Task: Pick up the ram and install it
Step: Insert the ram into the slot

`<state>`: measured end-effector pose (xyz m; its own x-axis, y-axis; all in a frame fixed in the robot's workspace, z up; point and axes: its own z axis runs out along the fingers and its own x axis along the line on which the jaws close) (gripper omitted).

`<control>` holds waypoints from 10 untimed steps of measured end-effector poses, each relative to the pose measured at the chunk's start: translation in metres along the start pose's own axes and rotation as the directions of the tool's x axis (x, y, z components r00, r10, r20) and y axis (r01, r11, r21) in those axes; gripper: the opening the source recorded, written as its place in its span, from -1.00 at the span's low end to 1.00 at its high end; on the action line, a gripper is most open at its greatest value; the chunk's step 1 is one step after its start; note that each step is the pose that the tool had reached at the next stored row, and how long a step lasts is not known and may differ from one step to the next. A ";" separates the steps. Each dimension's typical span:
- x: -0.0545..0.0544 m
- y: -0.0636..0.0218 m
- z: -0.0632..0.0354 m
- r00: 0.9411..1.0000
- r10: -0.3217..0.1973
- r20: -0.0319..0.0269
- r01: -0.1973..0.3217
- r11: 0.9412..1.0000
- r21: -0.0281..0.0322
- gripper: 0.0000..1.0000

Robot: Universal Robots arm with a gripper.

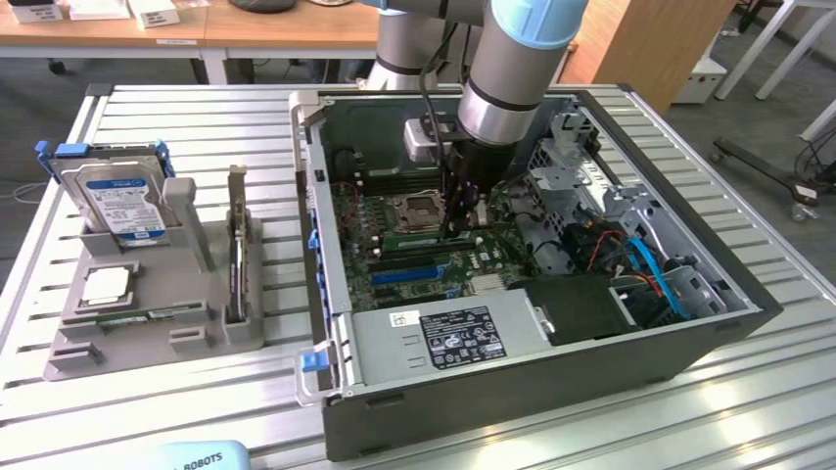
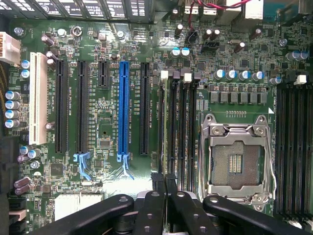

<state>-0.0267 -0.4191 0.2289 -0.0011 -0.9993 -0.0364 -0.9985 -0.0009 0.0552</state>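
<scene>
Step in hand: insertion. Gripper closed tight on the ram, which stands edge-on among the memory slots just beside the CPU socket. Judgement: seating needs straight, even downward pressure, stick square to its slot.

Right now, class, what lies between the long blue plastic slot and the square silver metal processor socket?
In the wrist view, between the blue slot and the socket: one long black slot, then a bank of narrow black memory slots.

Slatted metal table, wooden desks, grey floor
</scene>
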 end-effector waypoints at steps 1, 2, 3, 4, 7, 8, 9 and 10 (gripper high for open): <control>0.000 0.0000 0.0000 1.000 -0.001 0.000 0.001 1.000 0.000 -0.77; 0.000 0.0000 0.0000 1.000 -0.002 0.000 0.002 1.000 0.000 -0.77; 0.000 0.0000 0.0000 1.000 -0.003 0.000 0.003 1.000 0.000 -0.77; 0.000 0.0000 0.0000 1.000 -0.003 0.000 0.003 1.000 0.000 -0.77; 0.000 -0.0001 0.0009 1.000 -0.004 0.000 0.004 1.000 0.000 -0.77; 0.000 -0.0001 0.0012 1.000 -0.004 0.000 0.004 1.000 0.000 -0.77; 0.000 -0.0001 0.0015 1.000 -0.005 0.000 0.005 1.000 0.000 -0.77; 0.000 -0.0001 0.0019 1.000 -0.005 0.000 0.005 1.000 0.000 -0.77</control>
<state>-0.0267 -0.4191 0.2270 0.0039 -0.9993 -0.0365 -0.9985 -0.0059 0.0552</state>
